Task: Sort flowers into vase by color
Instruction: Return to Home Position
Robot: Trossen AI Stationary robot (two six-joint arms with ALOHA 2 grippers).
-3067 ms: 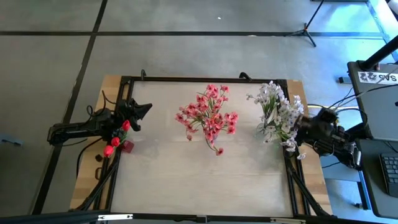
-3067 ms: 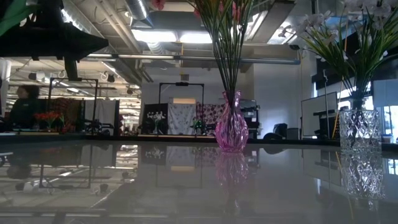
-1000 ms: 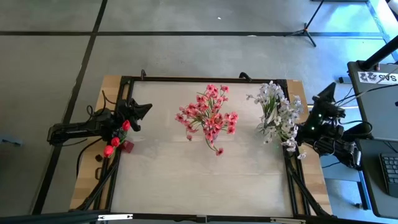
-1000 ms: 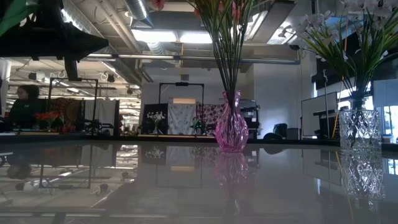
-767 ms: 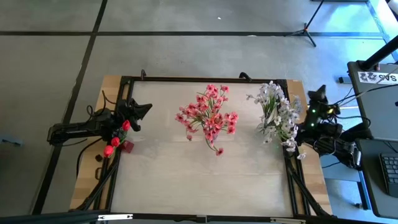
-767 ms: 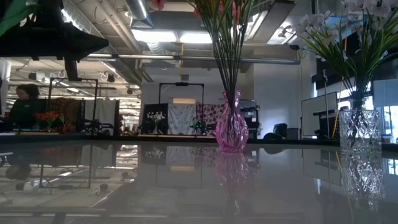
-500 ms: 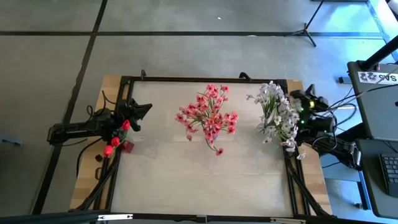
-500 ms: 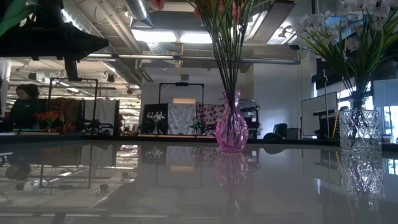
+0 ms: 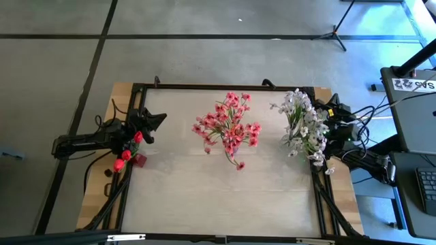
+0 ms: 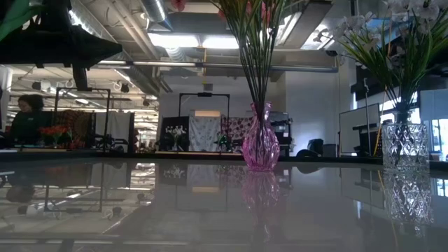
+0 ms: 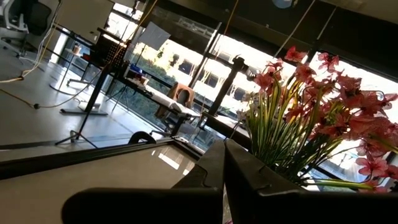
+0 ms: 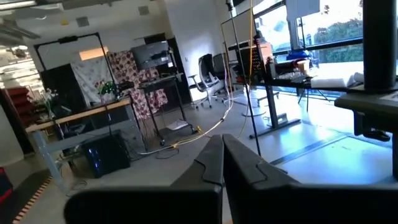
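Pink flowers [image 9: 228, 129] stand with their stems in a pink glass vase [image 10: 260, 147] at the table's middle. White flowers [image 9: 304, 128] stand in a clear cut-glass vase [image 10: 404, 143] at the right. Red buds [image 9: 129, 148] stand in a small red vase [image 9: 140, 160] at the left edge. My left gripper [image 9: 162, 117] is shut and empty beside the red buds; its shut fingers [image 11: 224, 158] point at the pink flowers [image 11: 311, 118]. My right gripper [image 9: 331, 109] is shut and empty, just right of the white flowers, and its wrist view [image 12: 222, 152] faces the room.
A black frame [image 9: 225, 87] runs round the tabletop. Cables and a desk [image 9: 409, 88] lie past the right edge. Bare tabletop [image 9: 218, 197] lies along the near half. A person [image 10: 28, 115] sits far off in the room.
My right gripper has swung from over the table's right edge toward the far edge and slightly toward the left, turning as it went, and now stands close beside the white flowers. Its fingers stay shut. The flowers and vases have not moved.
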